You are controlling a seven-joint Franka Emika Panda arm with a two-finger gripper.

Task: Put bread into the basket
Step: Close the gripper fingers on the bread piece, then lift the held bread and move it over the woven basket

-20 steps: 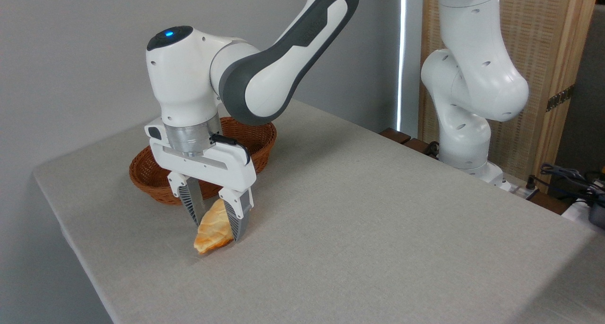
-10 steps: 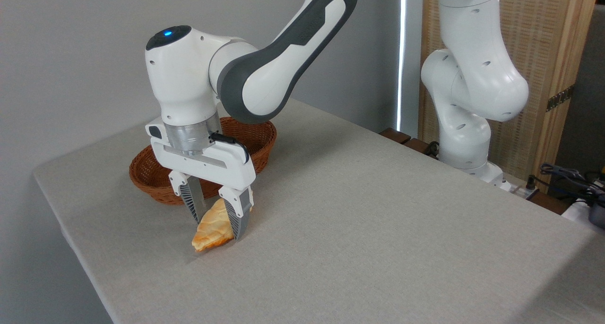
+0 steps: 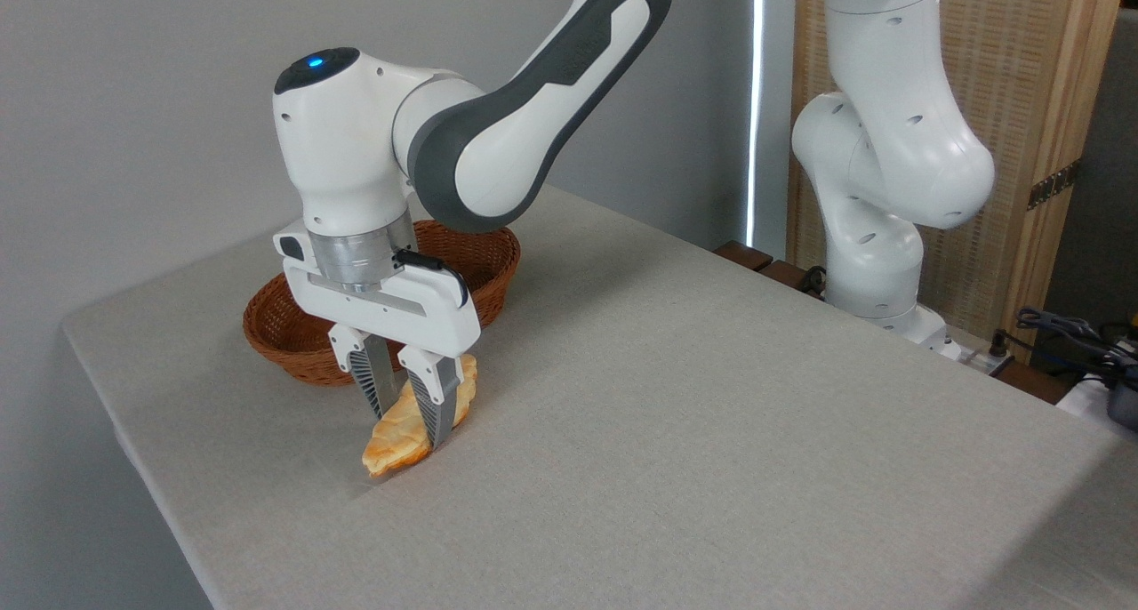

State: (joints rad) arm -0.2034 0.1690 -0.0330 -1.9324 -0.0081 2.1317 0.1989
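The bread [image 3: 396, 439], a flat pale golden pastry with orange-brown edges, lies on the grey table just in front of the basket. My gripper [image 3: 407, 425] points straight down over it, and its two fingers are closing around the pastry's middle. The pastry's near tip sticks out to the lower left and its far end shows to the right of the fingers. The basket [image 3: 284, 334], reddish-brown woven wicker, sits right behind the gripper, partly hidden by the wrist, and its visible inside holds nothing.
The grey table [image 3: 676, 397] stretches to the right and front of the gripper, with its left edge close to the basket. The arm's white base [image 3: 876, 263] stands at the table's far right. Cables [image 3: 1067, 334] lie beyond the right edge.
The fingers have begun closing inward around the bread, which stays in about the same spot on the table. The arm itself has barely moved.
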